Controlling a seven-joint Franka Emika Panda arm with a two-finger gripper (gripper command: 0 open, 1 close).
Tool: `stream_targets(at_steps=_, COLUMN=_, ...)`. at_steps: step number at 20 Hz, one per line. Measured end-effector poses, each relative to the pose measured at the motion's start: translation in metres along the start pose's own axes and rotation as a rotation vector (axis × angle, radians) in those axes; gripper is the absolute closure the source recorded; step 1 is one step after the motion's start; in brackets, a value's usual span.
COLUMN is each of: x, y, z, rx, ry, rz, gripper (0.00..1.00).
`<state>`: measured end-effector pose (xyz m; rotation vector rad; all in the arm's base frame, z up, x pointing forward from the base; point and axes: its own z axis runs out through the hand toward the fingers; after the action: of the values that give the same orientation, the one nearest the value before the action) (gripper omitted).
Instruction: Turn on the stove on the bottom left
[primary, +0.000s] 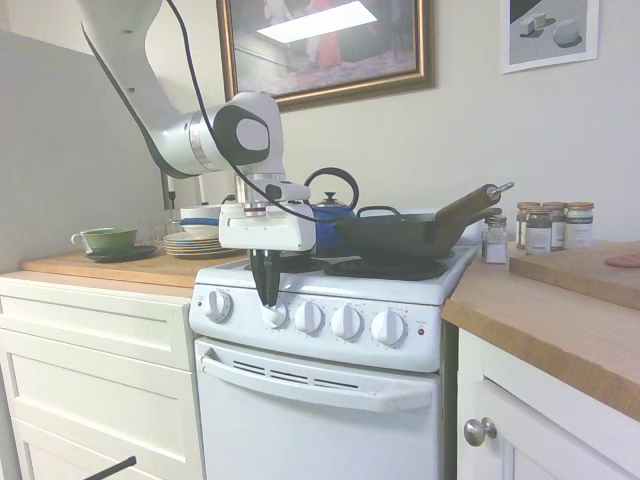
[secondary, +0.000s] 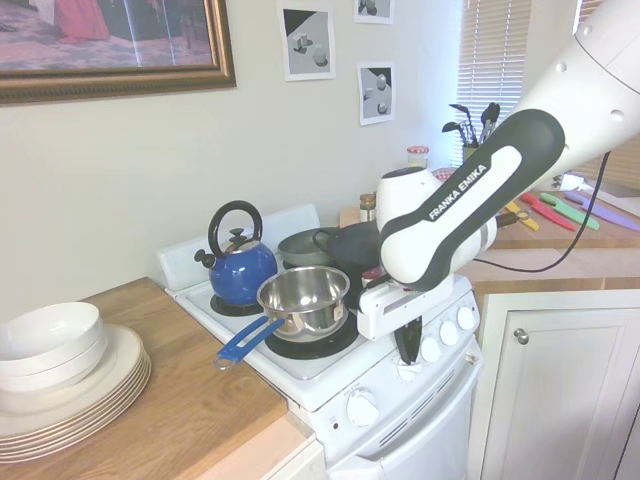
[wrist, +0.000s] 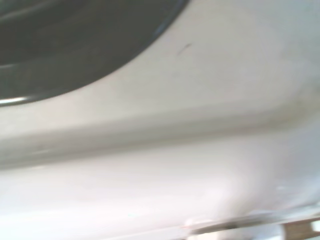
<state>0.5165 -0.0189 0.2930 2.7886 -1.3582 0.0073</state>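
The white stove (primary: 330, 400) stands between wooden counters, with five round knobs along its front panel and a small red light (primary: 420, 331) at the panel's right end. My gripper (primary: 268, 303) points straight down at the panel. Its dark fingers are closed together, their tips at the top of the second knob from the left (primary: 273, 317). The second exterior view shows the same: gripper (secondary: 407, 358) on that knob (secondary: 410, 371). The wrist view is blurred, with only the white stove top (wrist: 200, 125) and a dark burner edge (wrist: 75, 45).
A blue kettle (secondary: 240, 270), a steel saucepan with a blue handle (secondary: 305, 298) and a dark wok (primary: 400, 238) sit on the burners. Stacked plates and bowls (secondary: 60, 380) rest on the left counter. Spice jars (primary: 550, 226) and a cutting board (primary: 580, 270) are on the right one.
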Motion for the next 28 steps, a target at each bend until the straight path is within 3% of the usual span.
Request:
stream_targets(at_steps=12, x=-0.007, y=-0.004, z=0.021, rx=-0.021, ry=-0.040, rz=0.017, gripper=1.00)
stream_targets(at_steps=28, x=-0.014, y=-0.009, z=0.033, rx=-0.091, ry=0.037, rz=0.012, gripper=1.00)
